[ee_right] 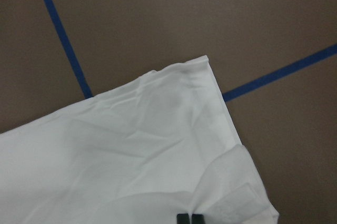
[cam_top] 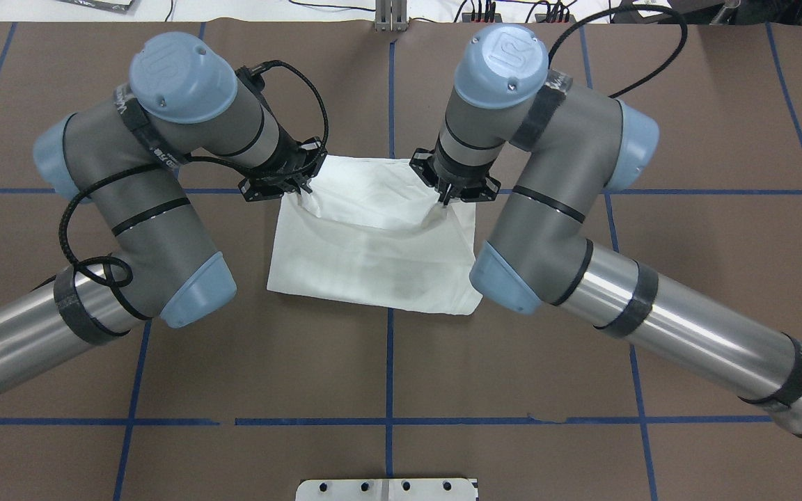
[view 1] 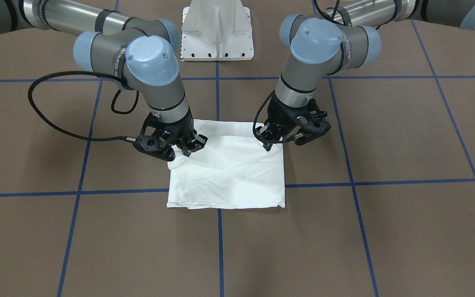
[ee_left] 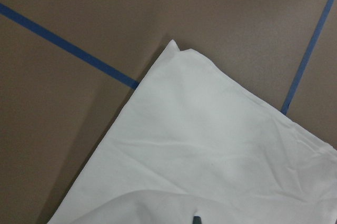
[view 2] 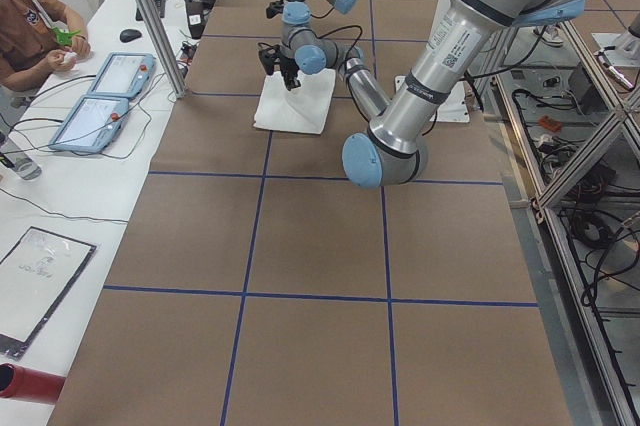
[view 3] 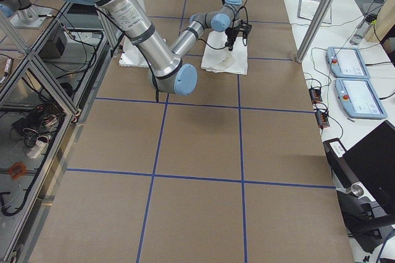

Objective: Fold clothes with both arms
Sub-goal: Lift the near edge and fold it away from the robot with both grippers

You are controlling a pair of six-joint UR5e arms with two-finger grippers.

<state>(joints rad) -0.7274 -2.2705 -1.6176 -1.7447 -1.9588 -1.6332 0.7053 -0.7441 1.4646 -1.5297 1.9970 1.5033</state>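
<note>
The white T-shirt (view 1: pixel 227 177) (cam_top: pixel 373 257) lies folded into a rough rectangle on the brown table, at its middle. My left gripper (view 1: pixel 268 147) (cam_top: pixel 301 197) is shut on a raised layer at one side edge of the shirt. At the opposite side edge my right gripper (view 1: pixel 186 152) (cam_top: pixel 444 202) pinches the same layer. The cloth sags in a fold between them. The left wrist view shows a flat corner of the shirt (ee_left: pixel 210 145) and one fingertip at the bottom edge. In the right wrist view, closed fingertips (ee_right: pixel 182 217) grip a seamed hem of the shirt (ee_right: pixel 131 150).
The white pedestal base (view 1: pixel 217 33) (cam_top: pixel 387 489) stands behind the shirt on the robot's side. Blue tape lines (view 1: pixel 217 95) cross the table. A black cable (view 1: pixel 48 119) loops beside the right arm. A person (view 2: pixel 30 26) sits at a side table with control tablets (view 2: pixel 100 96).
</note>
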